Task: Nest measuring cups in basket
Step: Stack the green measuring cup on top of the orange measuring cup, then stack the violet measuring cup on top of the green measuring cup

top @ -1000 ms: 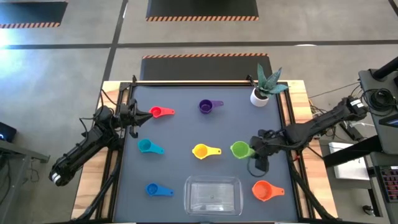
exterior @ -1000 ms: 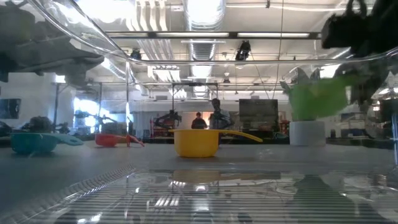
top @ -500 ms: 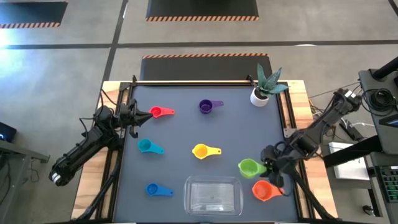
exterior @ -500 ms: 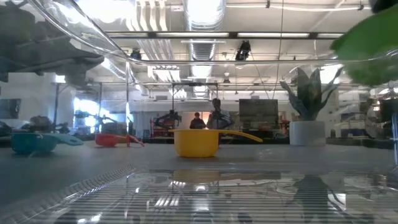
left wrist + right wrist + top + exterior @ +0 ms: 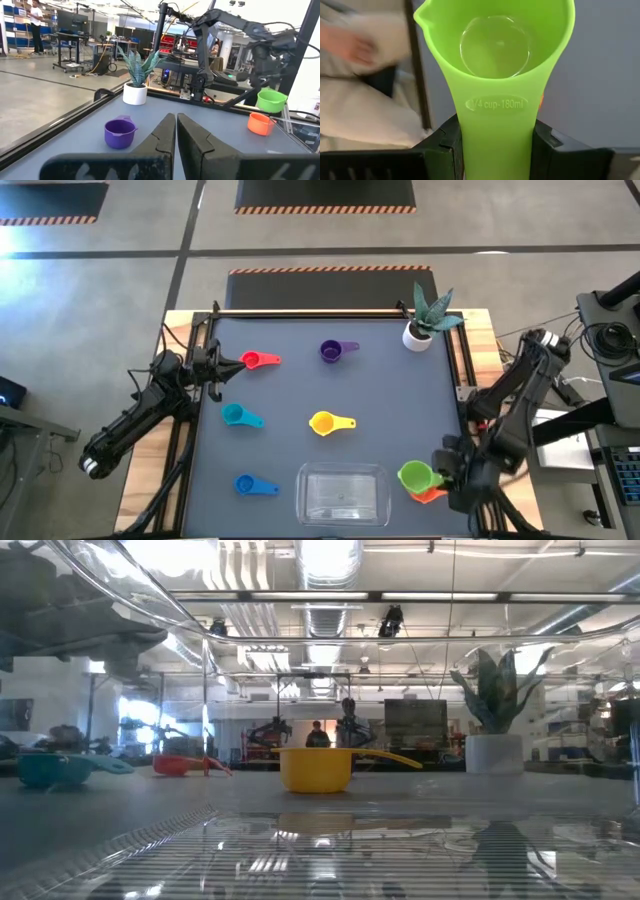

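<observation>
My right gripper (image 5: 447,476) is shut on the green measuring cup (image 5: 415,476), which hovers over the orange cup (image 5: 431,495) near the table's right near corner; in the left wrist view the green cup (image 5: 271,100) floats above the orange cup (image 5: 260,123). The clear basket (image 5: 344,492) sits at the near edge, to the left of them. The red (image 5: 260,361), purple (image 5: 337,350), teal (image 5: 240,416), yellow (image 5: 330,422) and blue (image 5: 255,484) cups rest on the mat. My left gripper (image 5: 173,136) waits shut at the left edge, beside the red cup. My right gripper pinches the green cup's flat handle (image 5: 497,135) between its two fingers (image 5: 445,142), coming from the table's right side and lying along the handle. The bowl (image 5: 495,45) points away from the wrist toward the basket side. The cup is lifted clear, open side up.
A small white pot with a spiky plant (image 5: 420,332) stands at the far right corner. The dark mat (image 5: 290,395) has open room between the cups. The yellow cup (image 5: 315,768) shows through the basket's clear wall in the low view. People stand far back in the room.
My right gripper has carried the green cup from the mat's right middle toward the near edge and slightly right, rising with it; the cup has left the low view's top right and now hangs over the orange cup. The left arm has kept still.
</observation>
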`<action>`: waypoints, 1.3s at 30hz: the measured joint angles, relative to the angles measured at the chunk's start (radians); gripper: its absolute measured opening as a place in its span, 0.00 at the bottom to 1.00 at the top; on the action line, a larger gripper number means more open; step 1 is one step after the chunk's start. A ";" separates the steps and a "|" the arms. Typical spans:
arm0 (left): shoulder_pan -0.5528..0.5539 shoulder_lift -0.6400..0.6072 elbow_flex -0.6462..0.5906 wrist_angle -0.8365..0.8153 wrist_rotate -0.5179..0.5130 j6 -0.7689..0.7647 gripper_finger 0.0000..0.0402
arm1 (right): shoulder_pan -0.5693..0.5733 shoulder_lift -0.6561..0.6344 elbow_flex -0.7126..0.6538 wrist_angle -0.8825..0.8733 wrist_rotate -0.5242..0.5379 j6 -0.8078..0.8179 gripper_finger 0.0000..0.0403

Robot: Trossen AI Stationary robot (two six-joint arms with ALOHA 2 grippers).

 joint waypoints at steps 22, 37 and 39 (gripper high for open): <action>0.000 0.000 0.000 0.000 0.000 0.000 0.00 | 0.116 0.158 0.083 -0.147 0.018 0.220 0.37; 0.000 0.000 0.000 0.000 0.000 0.000 0.00 | 0.106 0.113 0.103 -0.211 0.065 0.204 0.57; 0.000 0.000 0.000 0.000 0.000 0.000 0.00 | 0.084 0.101 0.105 -0.245 0.146 0.169 0.57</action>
